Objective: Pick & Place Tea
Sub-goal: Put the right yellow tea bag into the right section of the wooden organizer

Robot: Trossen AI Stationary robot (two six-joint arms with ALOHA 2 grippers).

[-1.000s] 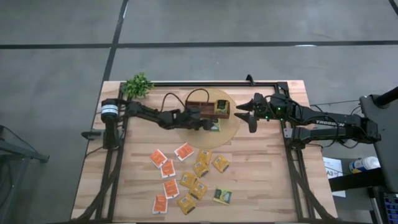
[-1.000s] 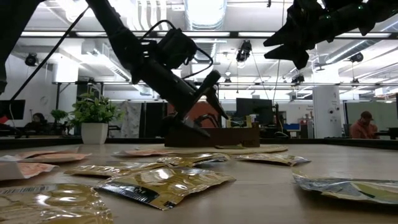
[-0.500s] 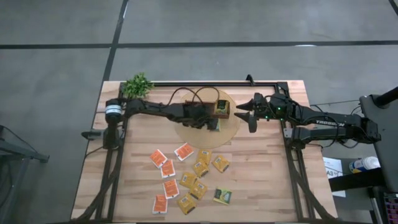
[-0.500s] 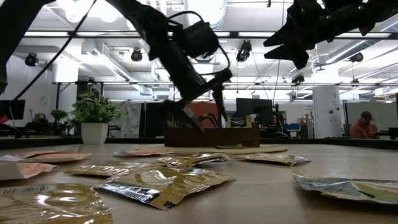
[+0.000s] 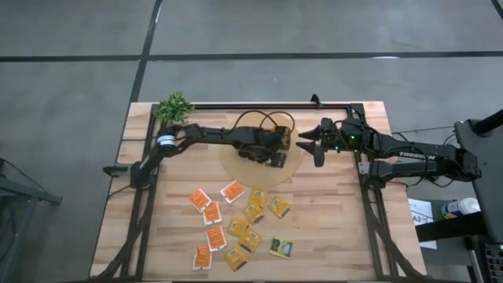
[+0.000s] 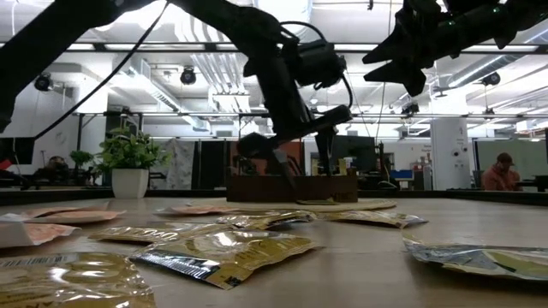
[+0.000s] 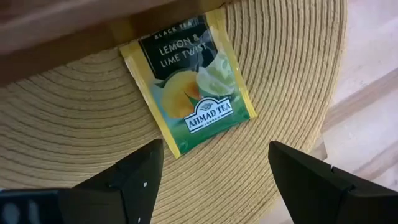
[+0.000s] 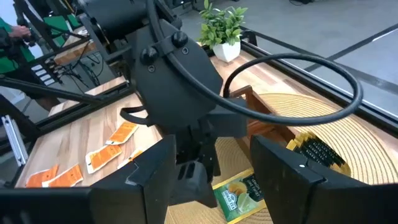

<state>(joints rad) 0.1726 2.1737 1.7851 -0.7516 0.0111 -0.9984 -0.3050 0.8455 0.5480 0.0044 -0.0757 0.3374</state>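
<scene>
With its jaws spread wide and empty, the left gripper [image 7: 208, 177] hangs right over the green tea sachet [image 7: 189, 84] lying flat on the woven mat [image 7: 286, 93], by the wooden box [image 5: 271, 134]; right gripper [image 5: 316, 141] also open, waits farther off.

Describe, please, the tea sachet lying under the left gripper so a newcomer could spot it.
Find the round woven mat at the table's far middle. On it, beside the wooden box, lies one green-and-yellow sachet reading Lemon & Lime Twist; every other loose sachet lies on bare wood.

Green tea sachet [image 7: 189, 99]: "BLACK TEA", "LEMON & LIME TWIST", "AHMAD TEA"; smaller print probably "LONDON".
</scene>
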